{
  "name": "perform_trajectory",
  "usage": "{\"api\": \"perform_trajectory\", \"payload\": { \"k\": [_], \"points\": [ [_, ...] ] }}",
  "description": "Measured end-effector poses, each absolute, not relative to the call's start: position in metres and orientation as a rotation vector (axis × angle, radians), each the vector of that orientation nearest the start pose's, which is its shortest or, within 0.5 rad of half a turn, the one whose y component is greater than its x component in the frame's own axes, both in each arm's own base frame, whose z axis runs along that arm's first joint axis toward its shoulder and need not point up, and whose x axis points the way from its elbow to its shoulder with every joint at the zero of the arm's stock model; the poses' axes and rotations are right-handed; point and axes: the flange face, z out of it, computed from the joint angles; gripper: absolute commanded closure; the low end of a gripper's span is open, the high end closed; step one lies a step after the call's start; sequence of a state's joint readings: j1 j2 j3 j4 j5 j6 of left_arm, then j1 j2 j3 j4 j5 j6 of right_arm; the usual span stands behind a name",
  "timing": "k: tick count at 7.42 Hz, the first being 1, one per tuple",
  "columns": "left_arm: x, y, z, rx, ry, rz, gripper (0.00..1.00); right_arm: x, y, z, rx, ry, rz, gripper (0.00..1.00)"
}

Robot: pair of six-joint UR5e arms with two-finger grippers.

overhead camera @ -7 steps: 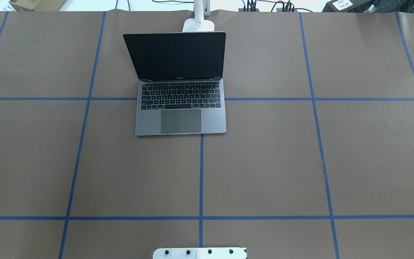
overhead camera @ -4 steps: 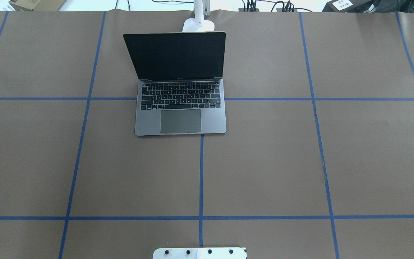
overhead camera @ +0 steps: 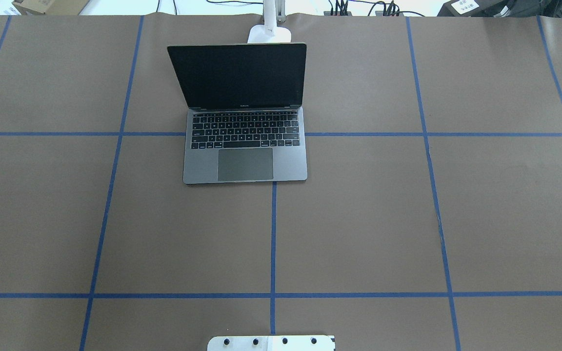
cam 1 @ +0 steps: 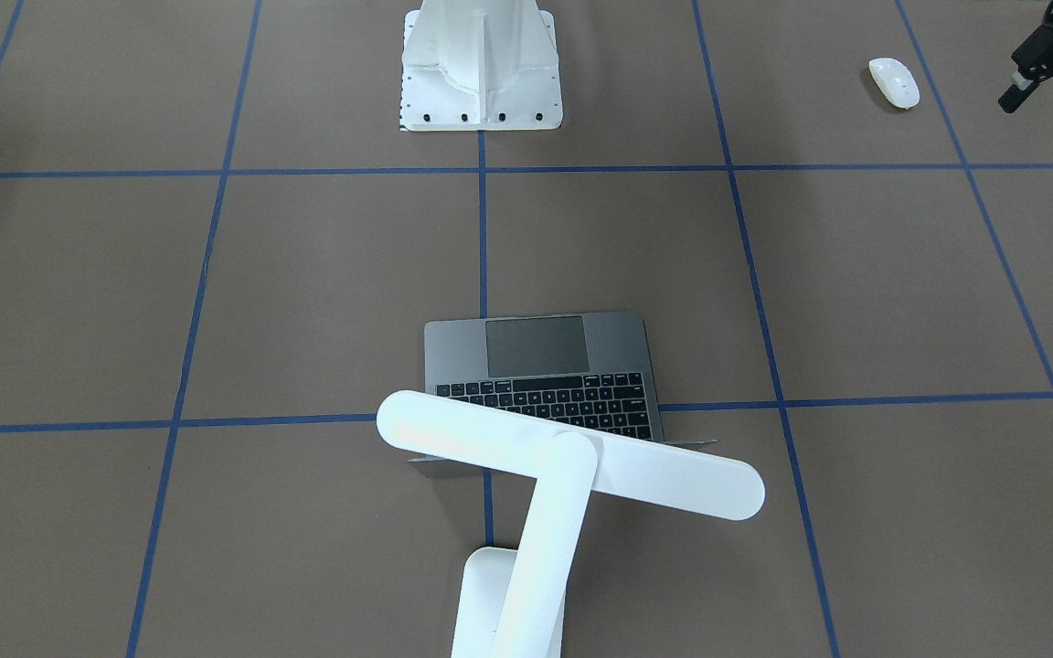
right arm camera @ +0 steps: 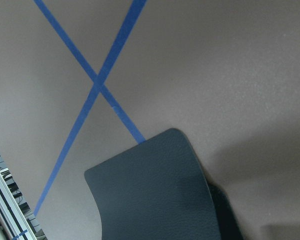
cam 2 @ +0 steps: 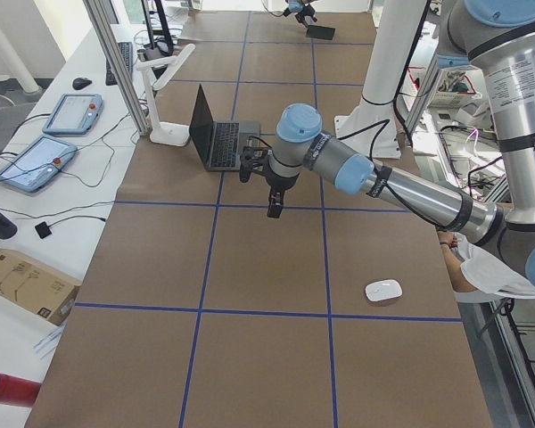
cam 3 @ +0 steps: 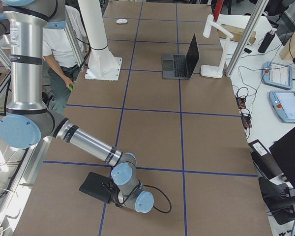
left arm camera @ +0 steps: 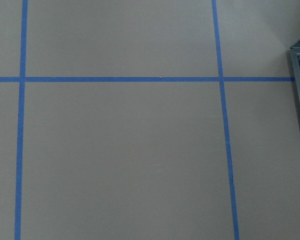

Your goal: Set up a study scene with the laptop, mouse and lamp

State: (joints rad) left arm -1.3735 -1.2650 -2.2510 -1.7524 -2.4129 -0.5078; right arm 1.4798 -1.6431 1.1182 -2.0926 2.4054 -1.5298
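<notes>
Nothing has shifted; lamp (cam 1: 664,475) seemingly overhangs laptop (cam 1: 536,361), mouse (cam 1: 894,82) well apart.

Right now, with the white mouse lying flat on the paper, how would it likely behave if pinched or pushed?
The mouse looks glossy and rounded, so a pinch may well slip off its curved sides. It is small and low, so probably light and unlikely to tip; a push would likely slide it across the brown table cover rather than roll it.

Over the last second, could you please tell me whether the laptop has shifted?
No. In the overhead view the laptop keeps its front edge on the end of the blue tape line, just as before.
</notes>
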Motion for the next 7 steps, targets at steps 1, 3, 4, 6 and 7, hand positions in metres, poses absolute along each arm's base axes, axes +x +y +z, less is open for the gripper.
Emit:
{"api": "perform_trajectory", "payload": {
  "k": [1, 3, 4, 6, 7],
  "points": [
    [0.010, -0.360, 0.426, 0.210, 0.948, -0.055, 0.00, 0.032, -0.304, 0.903, -0.253, -1.264, -0.965, 0.02],
    [0.008, -0.357, 0.423, 0.216, 0.949, -0.057, 0.00, 0.030, -0.299, 0.905, -0.249, -1.277, -0.947, 0.02],
    [0.007, -0.356, 0.421, 0.220, 0.950, -0.057, 0.00, 0.029, -0.296, 0.906, -0.245, -1.285, -0.937, 0.02],
    [0.006, -0.355, 0.418, 0.225, 0.951, -0.057, 0.00, 0.027, -0.294, 0.906, -0.240, -1.294, -0.929, 0.03],
    [0.006, -0.355, 0.418, 0.225, 0.951, -0.058, 0.00, 0.025, -0.294, 0.905, -0.235, -1.298, -0.925, 0.07]
  ]
}}
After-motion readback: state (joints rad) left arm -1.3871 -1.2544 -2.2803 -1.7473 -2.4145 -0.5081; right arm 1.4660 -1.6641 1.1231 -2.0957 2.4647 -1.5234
